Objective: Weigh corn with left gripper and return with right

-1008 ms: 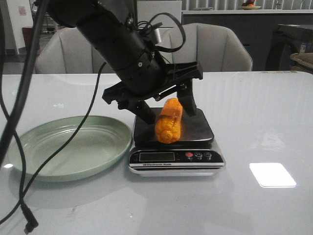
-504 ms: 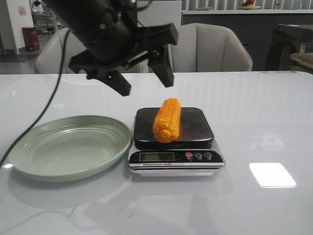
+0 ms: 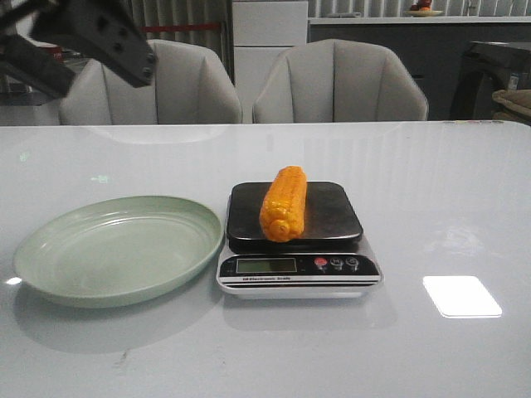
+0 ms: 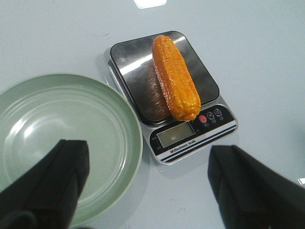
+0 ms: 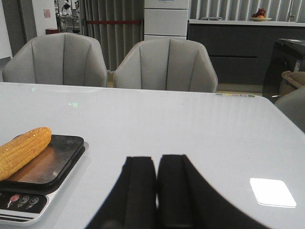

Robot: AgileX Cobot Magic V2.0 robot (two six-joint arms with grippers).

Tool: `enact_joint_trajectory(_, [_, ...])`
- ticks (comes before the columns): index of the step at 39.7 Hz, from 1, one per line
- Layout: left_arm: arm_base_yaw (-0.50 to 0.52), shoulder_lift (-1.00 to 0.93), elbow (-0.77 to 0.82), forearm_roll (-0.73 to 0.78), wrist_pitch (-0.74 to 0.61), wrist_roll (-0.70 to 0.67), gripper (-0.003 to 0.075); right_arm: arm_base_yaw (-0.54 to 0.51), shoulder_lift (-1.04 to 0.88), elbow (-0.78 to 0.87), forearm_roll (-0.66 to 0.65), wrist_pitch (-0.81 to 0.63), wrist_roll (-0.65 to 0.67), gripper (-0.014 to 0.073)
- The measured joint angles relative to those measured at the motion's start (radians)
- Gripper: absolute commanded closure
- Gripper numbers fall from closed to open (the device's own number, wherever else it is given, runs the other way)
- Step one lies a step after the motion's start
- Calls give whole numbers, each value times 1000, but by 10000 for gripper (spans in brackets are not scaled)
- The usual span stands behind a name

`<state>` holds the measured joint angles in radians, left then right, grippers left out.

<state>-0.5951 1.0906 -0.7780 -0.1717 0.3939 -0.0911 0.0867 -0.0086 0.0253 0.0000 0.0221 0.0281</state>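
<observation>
The orange-yellow corn (image 3: 284, 203) lies lengthwise on the dark platform of the digital scale (image 3: 332, 217), with nothing holding it. It also shows in the left wrist view (image 4: 175, 78) and the right wrist view (image 5: 24, 150). My left gripper (image 3: 93, 65) is open and empty, raised high at the far left, well away from the scale. In its wrist view the black fingers (image 4: 62, 176) stand wide apart above plate and scale. My right gripper (image 5: 156, 160) is shut and empty, high over the table to the right of the scale (image 5: 52, 162). It is out of the front view.
A shallow pale-green plate (image 3: 116, 249) sits left of the scale, its rim nearly touching it. Two grey chairs (image 3: 336, 79) stand behind the table's far edge. A bright light patch (image 3: 461, 296) lies on the glossy tabletop at the right.
My left gripper has let go of the corn on the scale, lifted, and swung up and left to the frame's corner. The corn has stayed on the platform.
</observation>
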Motion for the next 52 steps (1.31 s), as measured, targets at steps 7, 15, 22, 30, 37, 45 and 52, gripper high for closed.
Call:
enact_joint_trajectory(7, [0, -240, 132, 34, 2, 0, 169, 0, 0, 0, 0, 0, 0, 427])
enact_joint_trajectory(15, [0, -539, 237, 47, 68, 0, 169, 0, 0, 0, 0, 0, 0, 427])
enact_joint_trajectory(22, [2, -777, 284, 137, 164, 1, 288, 0, 0, 0, 0, 0, 0, 427])
enact_joint_trajectory(30, [2, -972, 316, 228, 246, 2, 555, 0, 0, 0, 0, 0, 0, 427])
enact_joint_trajectory(37, [2, -1054, 358, 238, 253, 2, 599, 0, 0, 0, 0, 0, 0, 427])
enact_joint_trajectory(45, [2, -1059, 372, 238, 259, 2, 599, 0, 0, 0, 0, -31, 0, 427])
enact_joint_trajectory(52, [2, -1059, 372, 238, 259, 2, 599, 0, 0, 0, 0, -179, 0, 427])
